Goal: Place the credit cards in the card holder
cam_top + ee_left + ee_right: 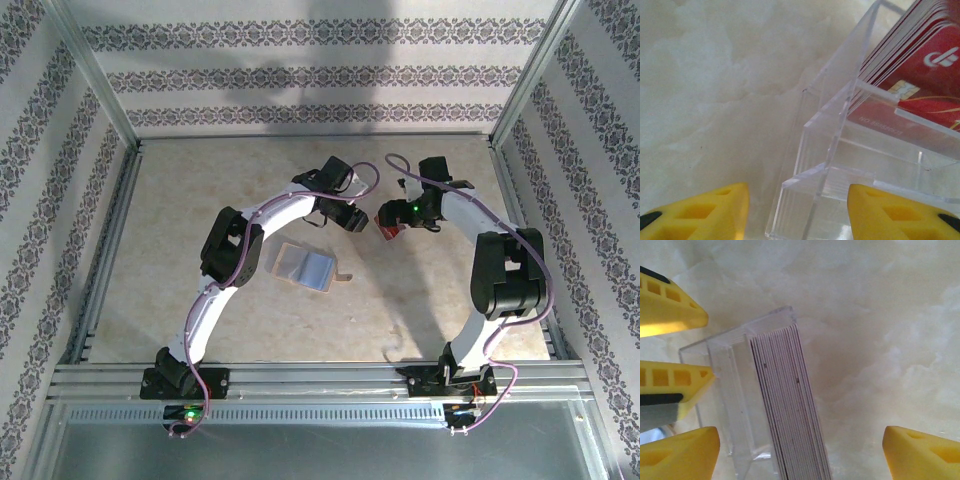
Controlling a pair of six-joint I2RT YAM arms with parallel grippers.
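Ok so I'm taking the clear acrylic stand (825, 165) as my reference point. Off to its left, well apart from it, the card holder (305, 266) is lying flat and open on the marble-looking table (214, 352). Its clear bluish sleeves are facing up and its little tab (343, 278) is poking out on the side nearest the stand. The left gripper (797, 212) is sitting right at the stand's low front end with its jaws roughly half apart and gripping nothing. One yellow finger is staying outside the acrylic with a sliver of table showing between them. The other is overlapping the stand's front step, and I honestly can't tell if it's touching. From the right wrist camera those same fingers (675, 315) are poking in at the stand's left side, one past a corner and one up against the wall. The credit cards (935, 70) are all sitting in the stand's back slot as one tight stack, standing on edge and leaning, red faces showing a pale logo and a chip. The right gripper (800, 455) is hanging over the stand with its jaws spread wide, one finger on each side. The right-hand finger is sitting well clear of the cards, and it's holding nothing.
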